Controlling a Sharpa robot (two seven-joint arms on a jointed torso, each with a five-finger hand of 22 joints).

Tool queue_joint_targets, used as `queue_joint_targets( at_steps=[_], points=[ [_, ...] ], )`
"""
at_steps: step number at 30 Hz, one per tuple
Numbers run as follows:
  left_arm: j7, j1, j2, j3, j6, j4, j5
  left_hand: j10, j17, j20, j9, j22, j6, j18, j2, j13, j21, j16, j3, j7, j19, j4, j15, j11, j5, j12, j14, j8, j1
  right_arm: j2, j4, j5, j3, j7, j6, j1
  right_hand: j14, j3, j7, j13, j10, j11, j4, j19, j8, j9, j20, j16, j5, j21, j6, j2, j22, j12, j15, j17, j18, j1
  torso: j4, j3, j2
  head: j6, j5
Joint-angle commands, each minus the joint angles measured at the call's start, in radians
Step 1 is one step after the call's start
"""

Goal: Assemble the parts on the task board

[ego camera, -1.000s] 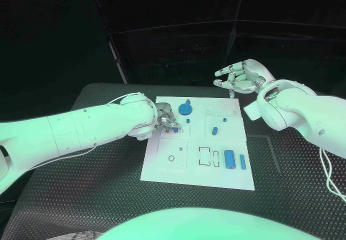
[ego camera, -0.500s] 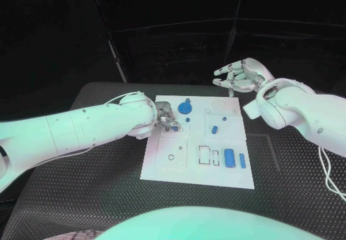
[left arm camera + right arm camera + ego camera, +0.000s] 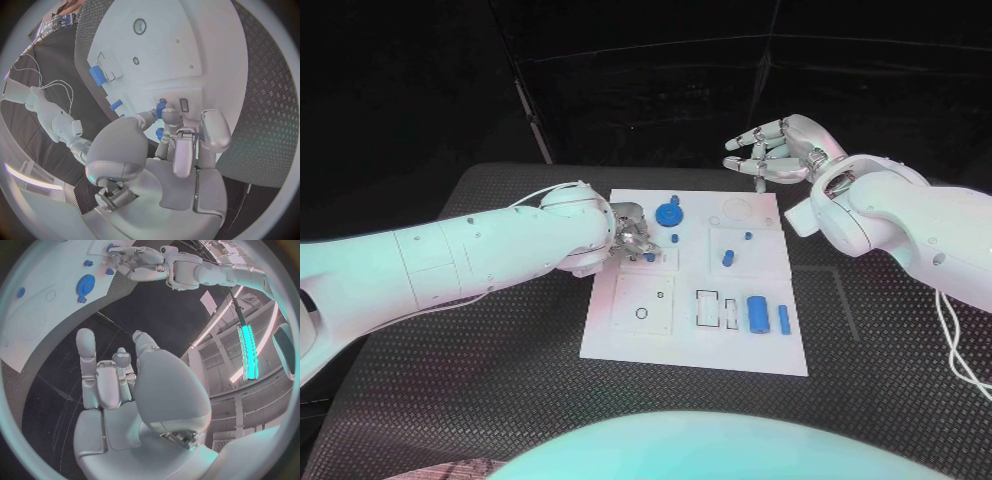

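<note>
Little had moved since a second before: left hand (image 3: 633,240) stayed low over the task board (image 3: 697,345) on the surface (image 3: 473,400). From the head, its fingers hid the contact. Left wrist view showed fingers (image 3: 170,119) pinching a small blue part (image 3: 161,107) against the board. Right hand (image 3: 773,150) hovered beyond the board, fingers loosely apart, holding nothing.

Cool, even light is falling from above, brightening the flat white rectangular task board (image 3: 697,330) while the room beyond the black textured table (image 3: 473,390) is staying dark. Straight edges are bending toward the rims of both wrist views.
</note>
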Motion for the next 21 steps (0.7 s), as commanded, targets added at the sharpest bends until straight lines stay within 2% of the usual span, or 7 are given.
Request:
queue_joint_targets(
  at_steps=[1, 9, 21],
  points=[
    [-0.001, -0.001, 0.001, -0.001, 0.028, 0.001, -0.008, 0.01, 0.254, 0.001, 0.002, 0.0, -0.005, -0.018, 0.002, -0.001, 0.006, 0.004, 0.151, -0.005, 0.006, -0.144, -0.006, -0.004, 0.007, 0.005, 0.102, 0.004, 0.008, 0.002, 0.0, -0.005, 0.001, 0.004, 0.009, 0.002, 0.024, -0.002, 0.002, -0.001, -0.004, 0.001, -0.002, -0.006, 0.003, 0.0, 0.002, -0.003, 0.006, -0.004, -0.006, 0.005, -0.001, 0.0, -0.007, -0.001, 0.014, 0.002, 0.0014, -0.0003, -0.001, -0.002, 0.001],
    [-0.003, -0.001, 0.0, -0.001, 0.046, 0.0, -0.008, 0.011, 0.254, 0.001, 0.002, -0.001, -0.005, -0.018, 0.001, -0.001, 0.004, 0.004, 0.153, -0.005, 0.005, -0.145, -0.006, -0.004, 0.007, 0.005, 0.102, 0.004, 0.008, 0.003, -0.001, -0.005, 0.001, 0.004, 0.012, 0.002, 0.024, -0.002, 0.002, -0.001, -0.004, 0.001, -0.002, -0.006, 0.003, 0.0, 0.002, -0.003, 0.006, -0.004, -0.006, 0.005, -0.001, 0.0, -0.007, -0.001, 0.014, 0.002, -0.0005, -0.0006, -0.001, -0.002, 0.003],
    [-0.004, -0.001, 0.003, -0.001, 0.056, -0.005, -0.008, 0.01, 0.253, 0.001, 0.004, -0.008, -0.005, -0.016, -0.002, -0.002, -0.002, 0.004, 0.159, -0.005, 0.001, -0.147, -0.006, -0.004, 0.007, 0.004, 0.102, 0.006, 0.007, 0.006, -0.004, -0.005, 0.001, 0.005, 0.014, 0.002, 0.024, -0.002, 0.002, -0.001, -0.004, 0.001, -0.002, -0.006, 0.003, 0.0, 0.002, -0.003, 0.006, -0.004, -0.006, 0.005, -0.001, 0.0, -0.007, -0.001, 0.014, 0.002, 0.0, -0.0008, 0.0, -0.001, 0.004]
  ],
)
